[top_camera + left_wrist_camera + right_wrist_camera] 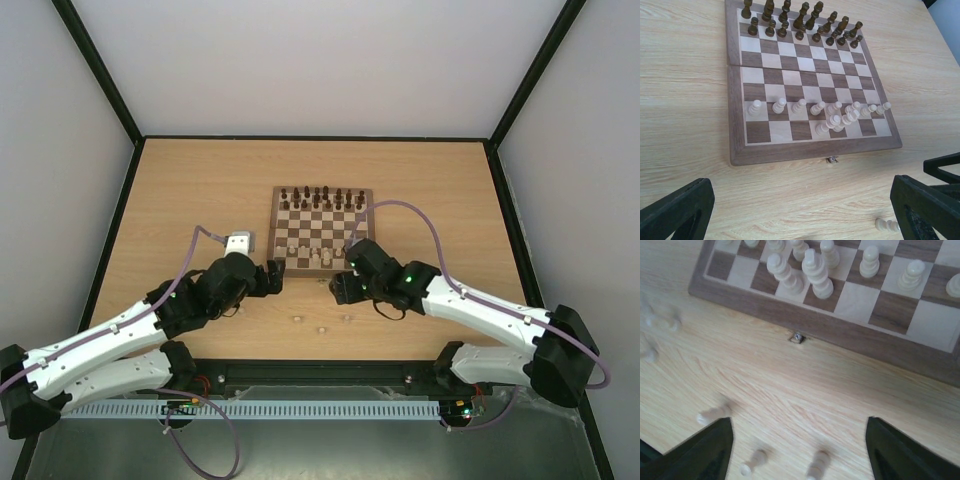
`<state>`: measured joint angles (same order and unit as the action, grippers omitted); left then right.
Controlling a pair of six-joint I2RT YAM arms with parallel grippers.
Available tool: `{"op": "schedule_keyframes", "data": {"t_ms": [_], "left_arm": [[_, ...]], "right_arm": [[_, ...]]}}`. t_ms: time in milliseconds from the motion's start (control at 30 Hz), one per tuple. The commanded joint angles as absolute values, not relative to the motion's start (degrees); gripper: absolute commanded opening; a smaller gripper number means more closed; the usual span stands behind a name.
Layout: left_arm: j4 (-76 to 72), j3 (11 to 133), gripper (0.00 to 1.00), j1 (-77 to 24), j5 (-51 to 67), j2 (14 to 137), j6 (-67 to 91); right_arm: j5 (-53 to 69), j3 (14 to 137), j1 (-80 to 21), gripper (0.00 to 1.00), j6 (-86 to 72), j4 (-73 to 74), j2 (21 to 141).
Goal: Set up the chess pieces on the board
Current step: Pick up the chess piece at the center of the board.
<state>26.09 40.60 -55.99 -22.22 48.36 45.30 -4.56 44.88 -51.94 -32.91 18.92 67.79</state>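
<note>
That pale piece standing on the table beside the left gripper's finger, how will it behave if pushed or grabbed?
The pale piece is round-bodied and standing upright, so a push may tip it over. It looks like turned wood: likely stiff and light. Its tapered shape could slip from a pinch.

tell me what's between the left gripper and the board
Left wrist view: bare table from the left gripper to the board's near edge. One pale chess piece lies off to one side.

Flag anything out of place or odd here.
Several small pale cream chess pieces stand upright on the wooden table, off the checkered wooden chessboard. On its near right squares, a cluster of pale pieces stands close together, one per square.
</note>
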Motion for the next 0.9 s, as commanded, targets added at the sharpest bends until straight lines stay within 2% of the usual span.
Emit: {"op": "schedule_keyframes", "data": {"t_ms": [0, 100, 467, 867], "left_arm": [[23.9, 39.5, 0.99, -56.2, -20.9, 47.7, 45.5], [23.4, 39.6, 0.99, -56.3, -20.2, 48.9, 45.4], [21.6, 37.1, 1.00, -56.3, -21.1, 49.0, 45.1], [21.8, 36.3, 0.99, -56.3, -22.1, 48.8, 45.7]], "right_arm": [[-9.0, 41.6, -54.0, 0.67, -38.5, 24.1, 65.3], [-12.7, 40.4, -57.0, 0.56, -42.2, 25.6, 65.3], [-20.4, 41.3, -67.1, 0.51, -49.8, 29.8, 67.0], [-21.1, 43.5, -68.4, 0.43, -49.0, 32.0, 71.0]]}}
